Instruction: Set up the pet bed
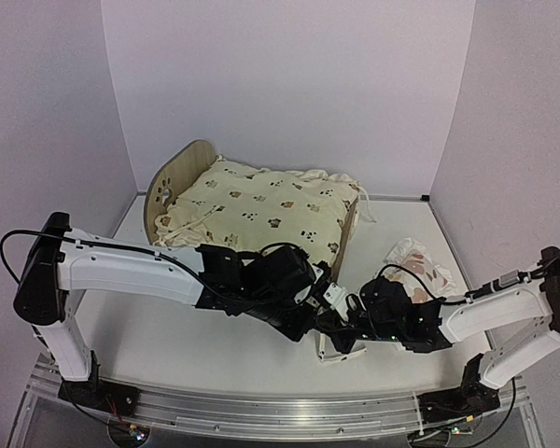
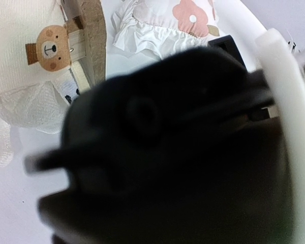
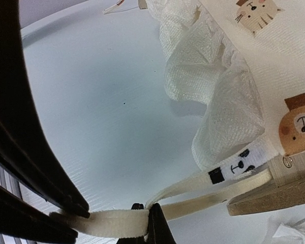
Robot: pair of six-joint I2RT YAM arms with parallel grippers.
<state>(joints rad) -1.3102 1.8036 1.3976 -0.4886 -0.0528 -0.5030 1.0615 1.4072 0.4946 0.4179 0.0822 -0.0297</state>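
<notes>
Two grippers meet low over the table point(image 1: 168, 345), just in front of the foot of the pet bed point(image 1: 179, 177). The bed stands upright at the back centre of the table, headboard point(image 1: 173, 187) to the left, with the animal-print cushion point(image 1: 261, 210) lying on the frame. The ruffled pillow point(image 1: 420, 261) lies apart on the table, to the right of the footboard point(image 1: 348, 229).

Right gripper point(image 3: 150, 226): clenched. In the right wrist view, a cream tie strap point(image 3: 193, 190) runs from the bed corner down to the fingertips and appears to be pinched there, though the contact sits at the very edge of the view.

Left gripper point(image 1: 325, 301): nearly closed. A dark, blurred body fills most of its wrist view, and the overhead view hides its fingers.

Hazards from this position:

1. Dragging the bed. The frame looks light, so any pull on the strap away from the footboard may slide or tilt it.
2. Displacing the cushion. The strap belongs to the cushion, and tension could pull that corner off the frame.
3. Strap slip. The webbing is thin, and a sideways pull could free it.
4. Collision. The grippers are nearly touching, and the left wrist view is blocked.
</notes>
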